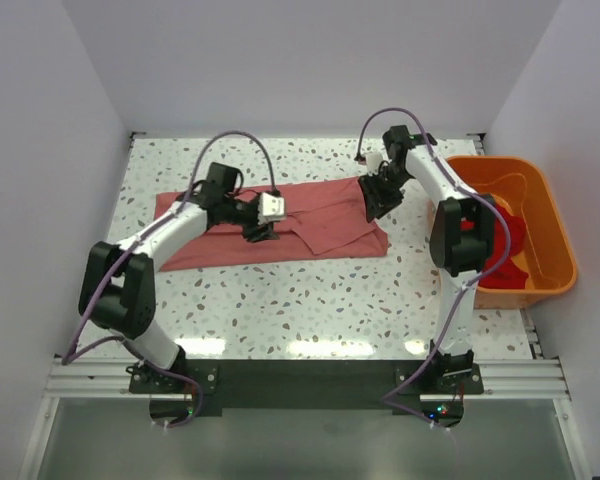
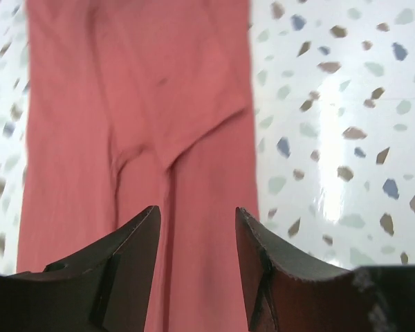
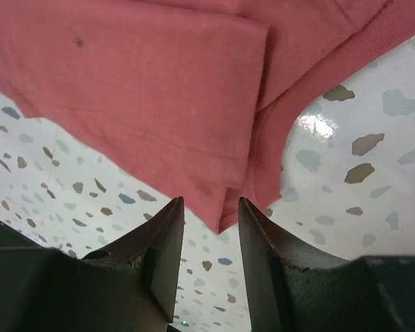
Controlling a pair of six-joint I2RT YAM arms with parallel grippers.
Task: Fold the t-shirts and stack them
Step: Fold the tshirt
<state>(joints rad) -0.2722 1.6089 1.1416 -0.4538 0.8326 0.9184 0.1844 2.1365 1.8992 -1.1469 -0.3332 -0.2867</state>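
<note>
Shirt (image 1: 320, 228): flat, left of bin (image 1: 492, 161), long axis running toward bin. Right gripper (image 3: 211, 204) at end nearest bin; left gripper (image 2: 197, 211) mid-length, farther from bin. Both parted, holding nothing.

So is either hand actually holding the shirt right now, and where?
Neither. The left hand and right hand are both open above the red t-shirt, gripping nothing.

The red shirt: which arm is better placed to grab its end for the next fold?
Probably right: the right gripper, open, sits at a corner of the shirt, while the left gripper hovers open over its middle.
</note>
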